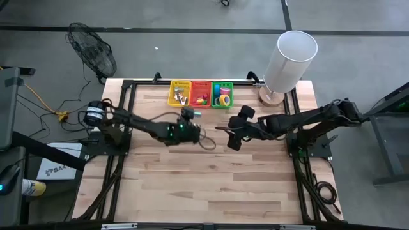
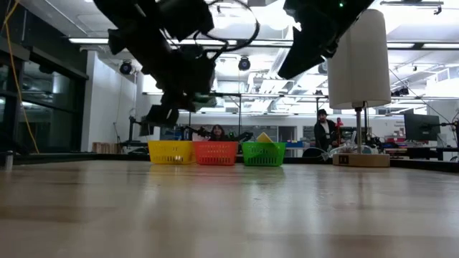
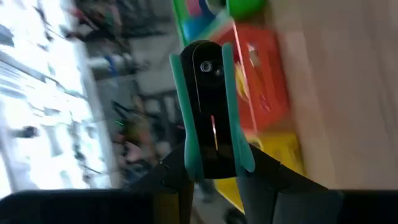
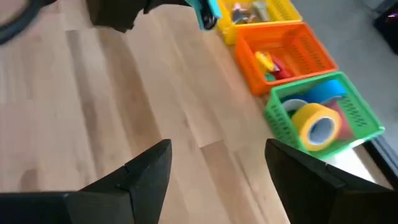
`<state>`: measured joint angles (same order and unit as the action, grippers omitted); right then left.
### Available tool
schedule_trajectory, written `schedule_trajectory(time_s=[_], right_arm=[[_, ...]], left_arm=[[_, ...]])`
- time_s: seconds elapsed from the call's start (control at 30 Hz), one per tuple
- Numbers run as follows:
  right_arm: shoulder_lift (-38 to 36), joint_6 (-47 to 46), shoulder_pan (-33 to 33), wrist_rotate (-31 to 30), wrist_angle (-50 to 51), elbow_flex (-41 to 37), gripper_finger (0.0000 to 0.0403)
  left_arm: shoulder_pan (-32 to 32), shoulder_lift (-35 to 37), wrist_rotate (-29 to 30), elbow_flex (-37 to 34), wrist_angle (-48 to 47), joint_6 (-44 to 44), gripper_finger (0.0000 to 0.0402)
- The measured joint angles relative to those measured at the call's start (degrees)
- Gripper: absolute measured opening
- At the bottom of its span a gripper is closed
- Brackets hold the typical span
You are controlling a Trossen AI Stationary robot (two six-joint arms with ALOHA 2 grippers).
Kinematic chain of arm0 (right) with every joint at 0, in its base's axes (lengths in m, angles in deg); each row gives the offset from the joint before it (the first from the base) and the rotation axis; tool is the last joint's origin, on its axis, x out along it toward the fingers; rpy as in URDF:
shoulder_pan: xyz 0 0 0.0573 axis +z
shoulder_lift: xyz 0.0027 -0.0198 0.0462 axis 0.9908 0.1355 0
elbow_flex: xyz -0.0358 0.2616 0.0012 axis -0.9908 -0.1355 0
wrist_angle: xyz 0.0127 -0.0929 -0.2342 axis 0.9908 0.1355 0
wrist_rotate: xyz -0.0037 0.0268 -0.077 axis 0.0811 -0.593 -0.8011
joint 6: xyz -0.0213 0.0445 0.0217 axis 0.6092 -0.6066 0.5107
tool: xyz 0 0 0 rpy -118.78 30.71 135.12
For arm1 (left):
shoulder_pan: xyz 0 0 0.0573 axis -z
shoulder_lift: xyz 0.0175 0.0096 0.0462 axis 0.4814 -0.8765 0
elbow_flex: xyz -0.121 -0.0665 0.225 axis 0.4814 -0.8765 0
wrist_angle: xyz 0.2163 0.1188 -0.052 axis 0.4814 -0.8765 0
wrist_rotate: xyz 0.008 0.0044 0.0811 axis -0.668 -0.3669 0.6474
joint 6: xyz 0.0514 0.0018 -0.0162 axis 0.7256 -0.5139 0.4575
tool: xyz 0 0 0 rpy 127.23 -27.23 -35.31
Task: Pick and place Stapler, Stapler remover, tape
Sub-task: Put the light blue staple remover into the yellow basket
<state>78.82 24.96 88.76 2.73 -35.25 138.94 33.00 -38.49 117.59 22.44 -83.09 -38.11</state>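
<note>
My left gripper (image 1: 187, 114) is shut on a black stapler with teal sides (image 3: 208, 93), lifted off the table just in front of the yellow basket (image 1: 179, 94). The stapler's teal end (image 4: 208, 14) also shows in the right wrist view. My right gripper (image 4: 217, 168) hangs open over bare wood near the table's middle (image 1: 233, 139), touching nothing. A yellow tape roll (image 4: 317, 124) and a blue one (image 4: 323, 93) lie in the green basket (image 4: 357, 127). Small yellow and red staple removers (image 4: 270, 62) lie in the orange basket (image 4: 292, 46). My left gripper pinches the stapler between its two fingers (image 3: 177, 180), one on each teal side, at the end nearest the wrist (image 3: 211, 163). The fingers lie along the stapler, which juts out past their tips. It is lifted clear of the table.
Three baskets stand in a row at the far edge: yellow, orange (image 1: 200, 94), green (image 1: 222, 94). A white cylinder on a round wooden base (image 1: 287, 61) stands to their right. Bare wood lies toward the near edge (image 1: 204, 185). People show in the room beyond (image 2: 324, 129).
</note>
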Motion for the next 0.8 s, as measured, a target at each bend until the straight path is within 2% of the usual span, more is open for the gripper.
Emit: schedule_trajectory(time_s=[0.13, 0.2, 0.4, 0.53, 0.6, 0.8], right_arm=[[0.0, -0.47, 0.0, -0.77, 0.43, -0.02, 0.0252], [0.02, -0.54, 0.0, -0.77, 0.43, -0.02, 0.0252], [0.04, -0.65, 0.0, -1.03, -0.14, -0.02, 0.0252], [0.04, -1.15, 0.0, -1.17, -0.63, -0.02, 0.0252], [0.04, -1.54, 0.0, -1.23, -0.66, -0.01, 0.0252], [0.09, -2.14, 0.0, -1.2, -0.67, -0.02, 0.0252]], left_arm=[[-5.5, 3.2, -4.47, 0.02, -6.64, -8.44, 0.0094], [-8.64, 5.14, -8.84, -0.02, -10.94, -13.53, 0.0094], [-18.84, 7.78, -25.75, 0.07, -17.05, -25.0, 0.0094], [-26.04, 7.85, -38.67, 0.02, -18.25, -28.61, 0.0094], [-28.54, 7.88, -41.15, 0.02, -17.76, -29.07, 0.0094], [-33.83, 7.88, -43.66, 0.02, -15.82, -29.8, 0.0094]])
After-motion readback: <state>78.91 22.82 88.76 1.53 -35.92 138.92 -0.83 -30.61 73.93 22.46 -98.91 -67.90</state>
